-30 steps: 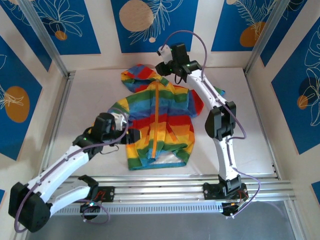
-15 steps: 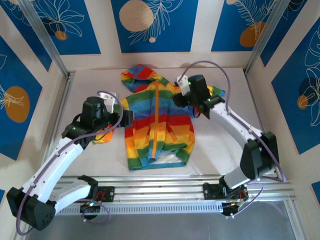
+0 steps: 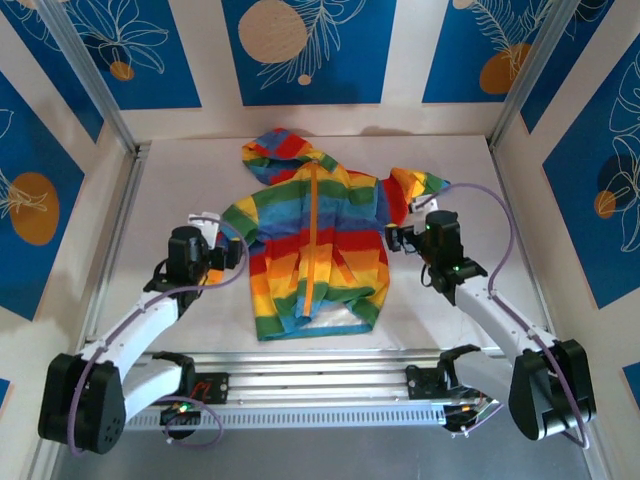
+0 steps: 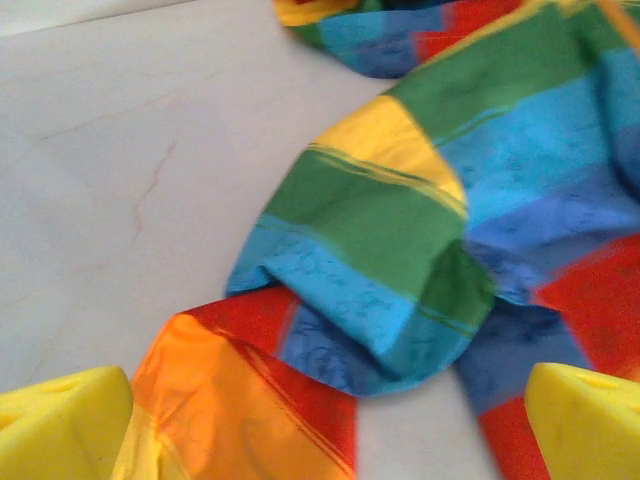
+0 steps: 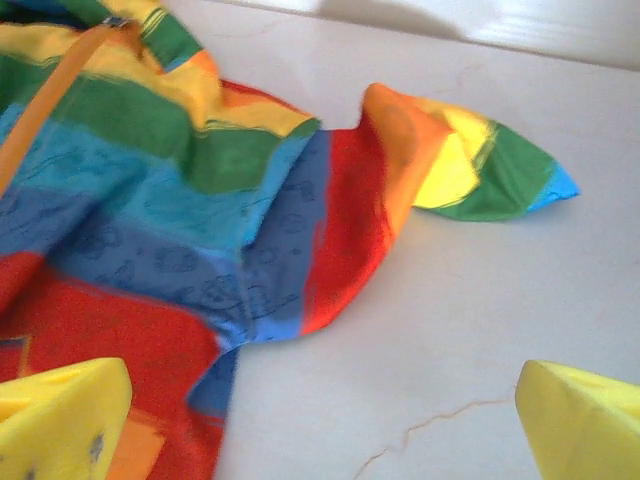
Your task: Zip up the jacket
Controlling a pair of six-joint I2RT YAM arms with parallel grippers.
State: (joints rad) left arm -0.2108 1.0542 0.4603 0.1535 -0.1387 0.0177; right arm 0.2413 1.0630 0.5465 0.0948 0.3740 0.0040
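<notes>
The jacket (image 3: pixel 315 240), rainbow-striped with a hood at the far end, lies flat mid-table. Its orange zipper (image 3: pixel 315 225) runs down the front from collar to hem. My left gripper (image 3: pixel 232 255) is open just left of the jacket's left sleeve. In the left wrist view the folded sleeve (image 4: pixel 390 230) lies ahead of my left gripper (image 4: pixel 325 440), with the orange cuff between the yellow fingertips (image 4: pixel 60 430). My right gripper (image 3: pixel 395 238) is open at the jacket's right edge. In the right wrist view my right gripper (image 5: pixel 325 430) hovers over bare table, with the right sleeve (image 5: pixel 470 160) spread beyond it.
The white table (image 3: pixel 180 190) is fenced by aluminium rails, with a slotted rail (image 3: pixel 330 365) along the near edge. Blue patterned walls stand on three sides. Bare table lies on both sides of the jacket.
Both arms have moved outward, the right from the collar to the jacket's right side. Both grippers have opened. The right sleeve now lies spread to the right.
</notes>
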